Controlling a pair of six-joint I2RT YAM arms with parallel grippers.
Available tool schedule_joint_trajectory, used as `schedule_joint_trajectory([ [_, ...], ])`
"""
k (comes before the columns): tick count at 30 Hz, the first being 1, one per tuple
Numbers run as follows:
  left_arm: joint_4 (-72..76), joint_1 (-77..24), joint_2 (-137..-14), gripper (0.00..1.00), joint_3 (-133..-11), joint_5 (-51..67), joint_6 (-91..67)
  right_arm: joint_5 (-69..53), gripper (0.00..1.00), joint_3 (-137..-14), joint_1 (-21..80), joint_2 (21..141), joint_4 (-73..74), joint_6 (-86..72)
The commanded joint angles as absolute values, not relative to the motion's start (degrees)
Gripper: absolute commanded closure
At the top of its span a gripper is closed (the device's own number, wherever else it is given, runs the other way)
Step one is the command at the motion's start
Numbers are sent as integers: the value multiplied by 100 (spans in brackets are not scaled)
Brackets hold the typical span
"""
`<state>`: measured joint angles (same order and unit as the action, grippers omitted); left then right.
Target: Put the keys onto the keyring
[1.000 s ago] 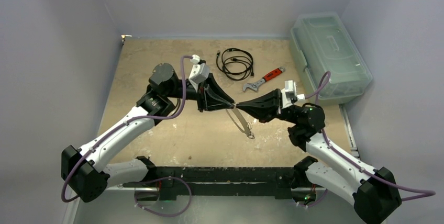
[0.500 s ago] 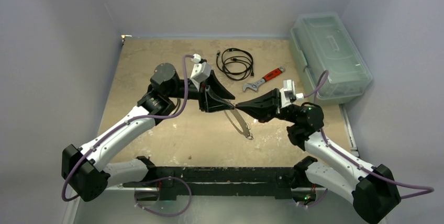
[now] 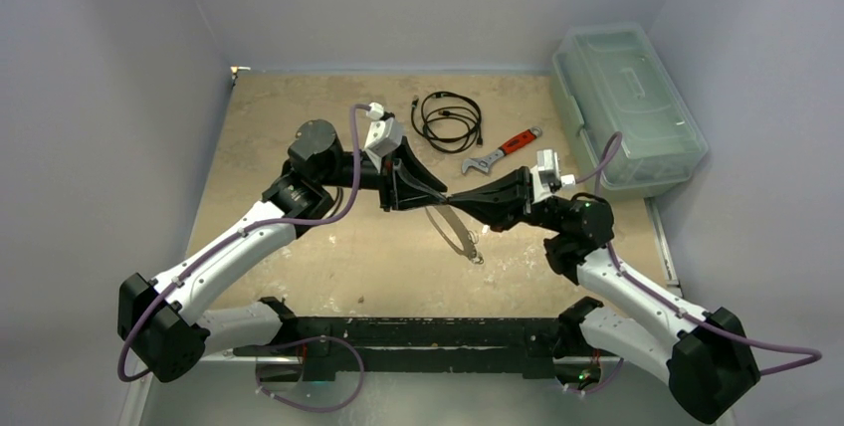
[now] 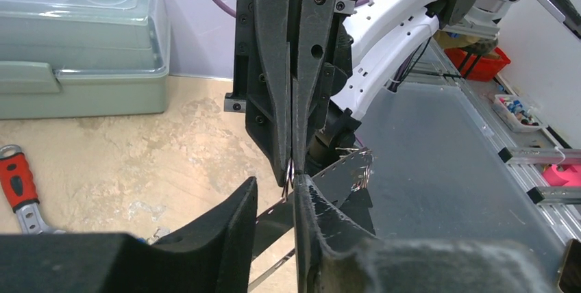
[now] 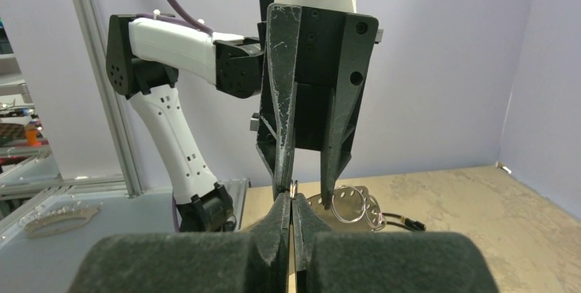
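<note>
1. Our right fingers (image 5: 277,221) are pressed together, pinching the keyring (image 5: 346,200) by what looks like a small loop at its rim. We judge this grip holds it clear of the table (image 3: 299,147), leaving the rim free for threading.
2. The keyring hangs just below and beside those tips.
3. Facing them, our left fingers (image 5: 281,135) stand partly spread, straddling the pinch point and gripping nothing we can see.
4. We cannot make out the keys.
</note>
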<state>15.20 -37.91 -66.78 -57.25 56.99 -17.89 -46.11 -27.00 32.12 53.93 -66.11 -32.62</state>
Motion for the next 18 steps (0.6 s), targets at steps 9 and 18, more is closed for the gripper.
schedule_joint_trajectory([
  [9,1264,-3836,-6724,100,-5826,5275,-1590,-4719,100,-2832,3210,5502,-7128,-3407],
  [18,1034,-3834,-6712,100,-5876,4993,-1496,-4641,77,-2830,3212,5429,-6554,-3244],
])
